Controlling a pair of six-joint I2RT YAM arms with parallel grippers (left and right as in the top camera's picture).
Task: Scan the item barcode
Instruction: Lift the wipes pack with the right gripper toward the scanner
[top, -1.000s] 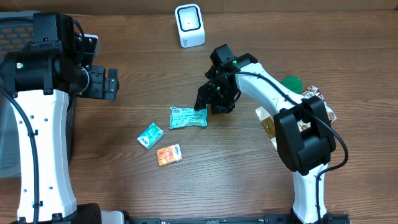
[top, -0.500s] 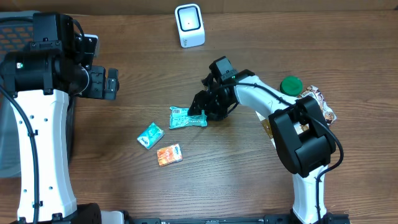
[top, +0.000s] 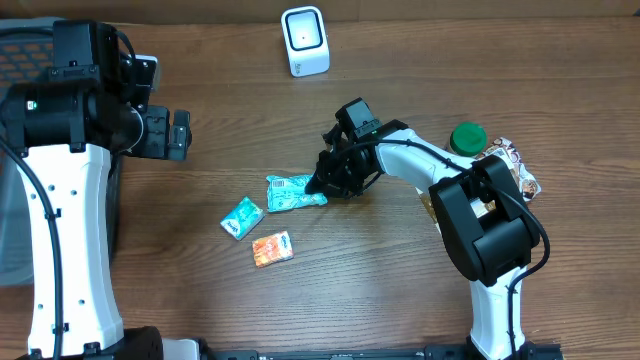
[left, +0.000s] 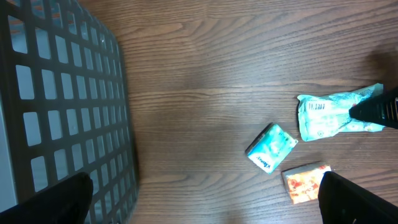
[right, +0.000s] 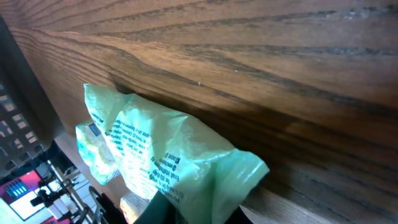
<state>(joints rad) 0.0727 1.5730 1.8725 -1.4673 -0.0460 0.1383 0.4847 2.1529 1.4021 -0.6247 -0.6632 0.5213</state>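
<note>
The right gripper (top: 322, 184) is pinching one end of the green packet (top: 292, 193). In the right wrist view, the crinkly end of the packet (right: 155, 155) is going down between the dark fingers, so I think the gripper is holding it tight. The rest of the packet is sticking out past the fingertips, away from the arm. It is lying on the wood table (top: 400, 290), so it is not looking lifted yet.

A bit past the packet, a small teal box (top: 241, 216) and an orange packet (top: 272, 248) are lying near each other. Nothing is touching them. Well away from the gripper, at the far edge of the table, the white scanner (top: 304, 40) is standing. Behind the gripper, beside its own arm, a green lid (top: 466, 135) and some snacks (top: 512, 165) are sitting.

Far off on the other side, the left gripper (top: 167, 135) is hanging with its fingers spread wide, holding nothing. A grey basket (left: 62, 93) is sitting next to it.

So the grabbing part is looking done. The rest is waiting: lifting the packet, carrying it over to the scanner, and turning its stripy label toward the scanner's face.
</note>
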